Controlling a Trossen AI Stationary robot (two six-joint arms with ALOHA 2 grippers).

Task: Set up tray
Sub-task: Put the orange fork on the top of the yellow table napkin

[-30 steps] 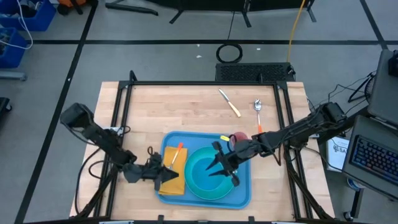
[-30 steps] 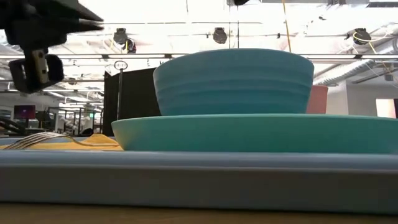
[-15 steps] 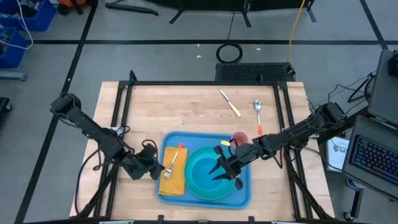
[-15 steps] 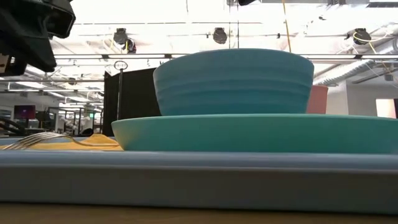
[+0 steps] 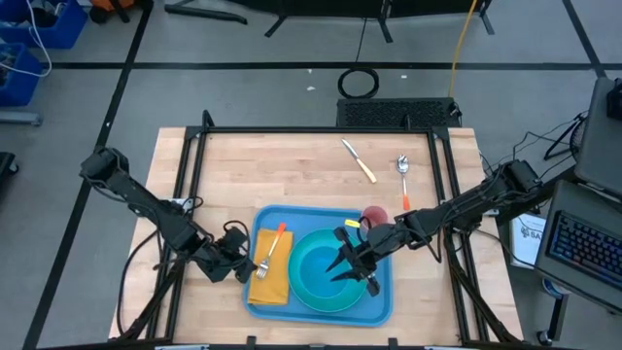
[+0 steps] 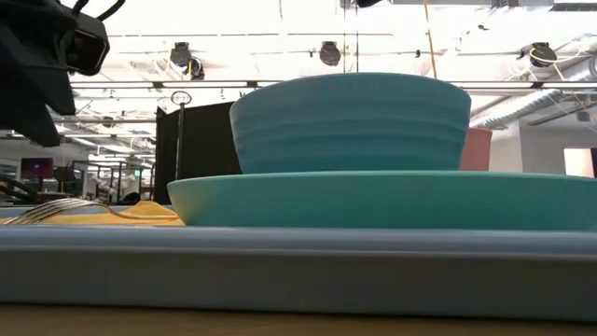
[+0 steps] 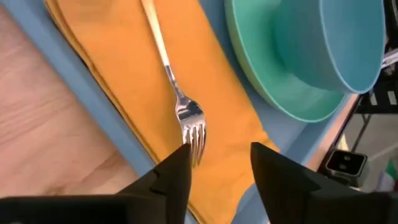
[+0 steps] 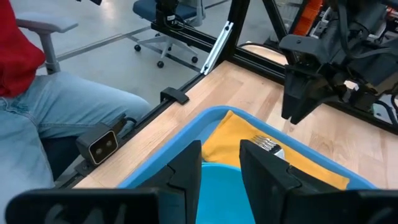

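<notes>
The light-blue tray (image 5: 321,211) lies on the wooden table and holds a yellow-orange napkin (image 5: 267,284), a turquoise plate (image 6: 373,198) with a bowl (image 5: 326,267) on it, and a red cup (image 5: 375,214). A fork (image 7: 180,106) with an orange handle lies along the napkin. My left gripper (image 7: 221,162) hangs open just off the tray's left rim, above the napkin's edge near the fork's tines, with nothing between its fingers. My right gripper (image 5: 345,264) hovers open over the bowl, pointing toward the napkin.
A knife (image 5: 358,160) and a spoon (image 5: 402,175) lie on the bare wood beyond the tray. A black frame borders the table. A seated person's legs (image 8: 56,118) show past the table's edge in the right wrist view.
My left gripper has drawn back from over the napkin toward the table's left edge, sunk and tipped. The fork and napkin stay lying on the tray. My right gripper has kept still.
</notes>
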